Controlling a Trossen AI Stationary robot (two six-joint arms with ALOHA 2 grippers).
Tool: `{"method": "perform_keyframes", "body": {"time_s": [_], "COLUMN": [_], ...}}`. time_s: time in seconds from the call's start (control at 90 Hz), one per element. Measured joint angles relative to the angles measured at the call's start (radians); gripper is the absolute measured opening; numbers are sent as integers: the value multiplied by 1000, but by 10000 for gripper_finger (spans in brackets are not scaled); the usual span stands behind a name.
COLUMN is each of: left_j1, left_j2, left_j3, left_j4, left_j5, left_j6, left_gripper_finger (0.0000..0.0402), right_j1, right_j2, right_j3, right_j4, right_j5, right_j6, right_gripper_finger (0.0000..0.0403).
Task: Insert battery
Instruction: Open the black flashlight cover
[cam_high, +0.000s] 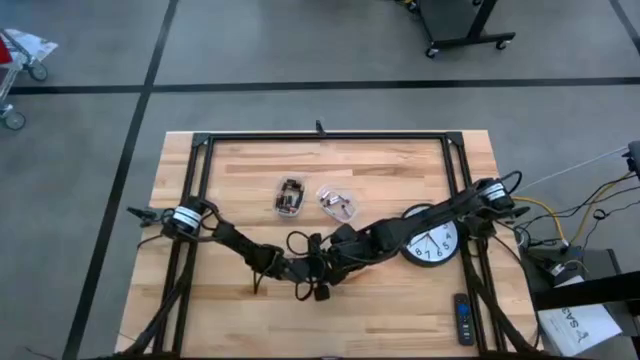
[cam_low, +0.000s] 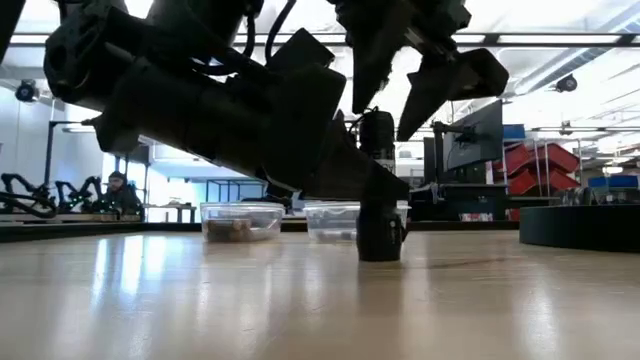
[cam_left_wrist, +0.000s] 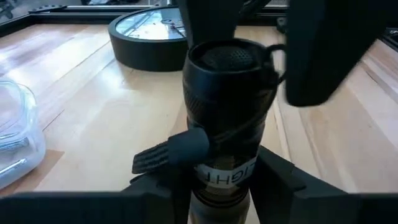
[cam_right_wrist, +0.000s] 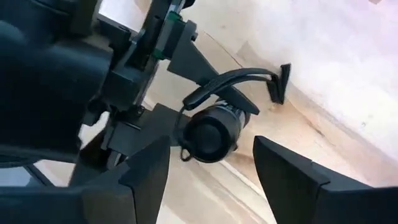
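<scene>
A black flashlight stands upright on the table, its rubber end cap on top and a wrist strap hanging off it. My left gripper is shut on its body, near the table's front middle. My right gripper hangs open just above the cap, fingers spread to either side without touching. No battery shows by itself. My left gripper pinches the flashlight's body between its two fingers, below the cap and around the printed label. The fingers come from the table's left, slanting down, and lie across the barrel. The flashlight stands upright with its lower end on the table.
Two clear plastic tubs with small parts sit behind the flashlight. A round wall clock lies flat at the right, under my right arm. A remote lies at the near right. A black frame borders the table.
</scene>
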Motion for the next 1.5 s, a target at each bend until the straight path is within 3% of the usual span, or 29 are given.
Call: {"method": "perform_keyframes", "body": {"time_s": [0.4,0.744,0.889,1.189,1.5], "left_j1": [1,0,0,0,0], "left_j2": [0,0,0,0,0], "left_j3": [0,0,0,0,0], "left_j4": [-2,-7,-12,-18,-23], "left_j5": [1,1,2,2,4], "left_j6": [-7,-12,-16,-16,-15], "left_gripper_finger": [115,107,115,109,104], "right_j1": [-2,-2,-3,-18,-31], "right_j2": [26,26,26,27,27], "right_j3": [1,1,1,1,1], "right_j4": [24,16,15,17,21], "right_j5": [34,37,32,-16,-46], "right_j6": [32,12,-22,-259,-675], "right_gripper_finger": [180,100,98,94,93]}}
